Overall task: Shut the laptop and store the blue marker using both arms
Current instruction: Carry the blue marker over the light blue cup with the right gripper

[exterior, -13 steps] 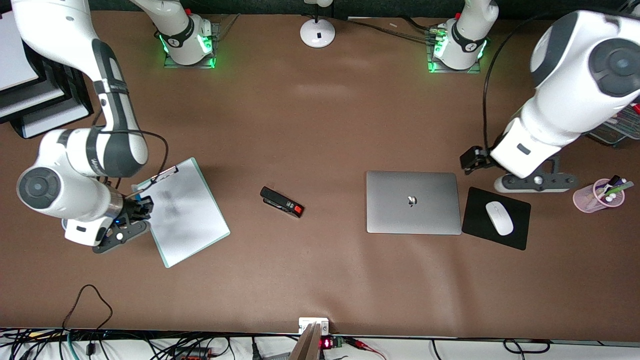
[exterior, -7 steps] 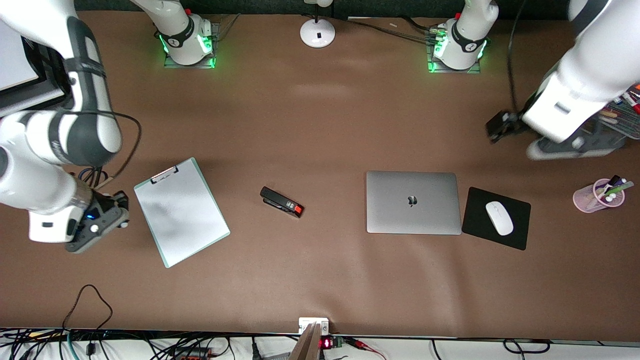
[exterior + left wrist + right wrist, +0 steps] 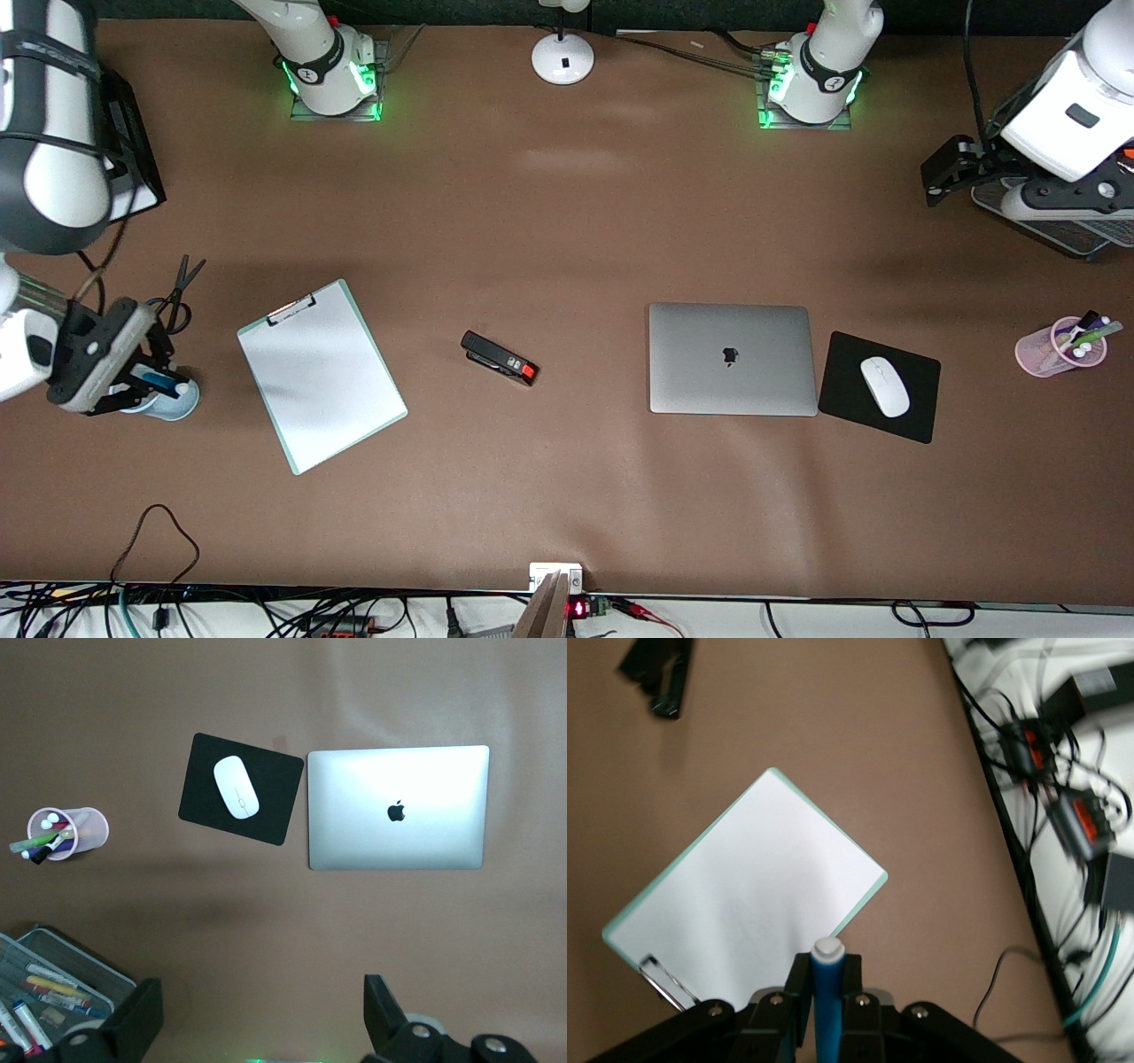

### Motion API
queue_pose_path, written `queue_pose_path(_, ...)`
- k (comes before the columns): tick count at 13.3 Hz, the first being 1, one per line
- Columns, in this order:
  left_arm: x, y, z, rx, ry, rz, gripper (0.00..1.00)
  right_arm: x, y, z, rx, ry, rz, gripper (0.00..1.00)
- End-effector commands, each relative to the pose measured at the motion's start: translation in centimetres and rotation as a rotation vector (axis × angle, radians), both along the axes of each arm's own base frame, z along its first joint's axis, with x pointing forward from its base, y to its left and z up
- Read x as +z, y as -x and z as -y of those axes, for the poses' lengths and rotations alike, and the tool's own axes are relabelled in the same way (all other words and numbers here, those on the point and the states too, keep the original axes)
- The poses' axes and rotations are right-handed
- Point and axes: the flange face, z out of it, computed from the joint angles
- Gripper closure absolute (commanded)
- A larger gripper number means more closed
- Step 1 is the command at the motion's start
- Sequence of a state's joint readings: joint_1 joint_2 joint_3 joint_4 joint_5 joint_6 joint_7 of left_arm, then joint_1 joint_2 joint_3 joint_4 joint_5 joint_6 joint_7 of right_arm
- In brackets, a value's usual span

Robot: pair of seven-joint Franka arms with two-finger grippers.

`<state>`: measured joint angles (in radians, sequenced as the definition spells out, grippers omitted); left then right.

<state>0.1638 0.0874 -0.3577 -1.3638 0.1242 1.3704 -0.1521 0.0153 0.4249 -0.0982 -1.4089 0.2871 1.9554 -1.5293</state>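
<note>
The laptop [image 3: 732, 358] lies closed mid-bench. The right gripper [image 3: 824, 1005] pinches the blue marker [image 3: 827, 992] at the bench's right-arm end — unstored; the left gripper [image 3: 257, 1014], fingers wide, draws back from the laptop.

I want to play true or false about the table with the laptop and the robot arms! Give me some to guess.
1. The laptop is shut. True.
2. The white mouse sits on the laptop. False: it sits on the black mouse pad beside the laptop.
3. The right gripper holds the blue marker. True.
4. The left gripper holds a pen. False: it is open and empty.
5. The stapler lies on the clipboard. False: it lies on the table between clipboard and laptop.
</note>
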Motion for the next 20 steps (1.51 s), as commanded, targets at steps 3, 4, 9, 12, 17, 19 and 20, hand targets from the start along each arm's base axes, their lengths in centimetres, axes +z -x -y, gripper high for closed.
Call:
queue_pose_path(3,1.0,1.5,0.2,-0.023,-0.002,0.0,0.0,-2.3,2.1,5.1,0.287,-0.098,-0.005,0.95)
queue_pose_path(4,0.5,1.6,0.5,-0.025,0.013,-0.008,0.0,-2.5,2.4,5.8,0.321,-0.116,-0.004,0.95)
queue_pose_path(9,-1.3,3.8,-0.2,-0.017,0.037,0.022,0.0,-5.0,3.9,10.9,0.462,-0.174,-0.029,0.95)
queue_pose_path(12,-1.7,4.3,-0.1,-0.024,0.047,0.016,0.0,-7.1,5.2,14.3,0.522,-0.257,-0.03,0.95)
queue_pose_path(17,-2.3,4.2,0.8,-0.045,0.056,0.006,0.0,-10.1,6.4,18.9,0.568,-0.305,-0.012,0.95)
queue_pose_path(19,-2.3,4.1,0.8,-0.072,0.058,0.009,0.0,-11.8,6.4,19.4,0.588,-0.316,-0.015,0.95)
queue_pose_path(20,-2.2,4.1,0.6,-0.081,0.059,0.01,0.0,-12.2,6.0,19.6,0.597,-0.315,-0.011,0.95)
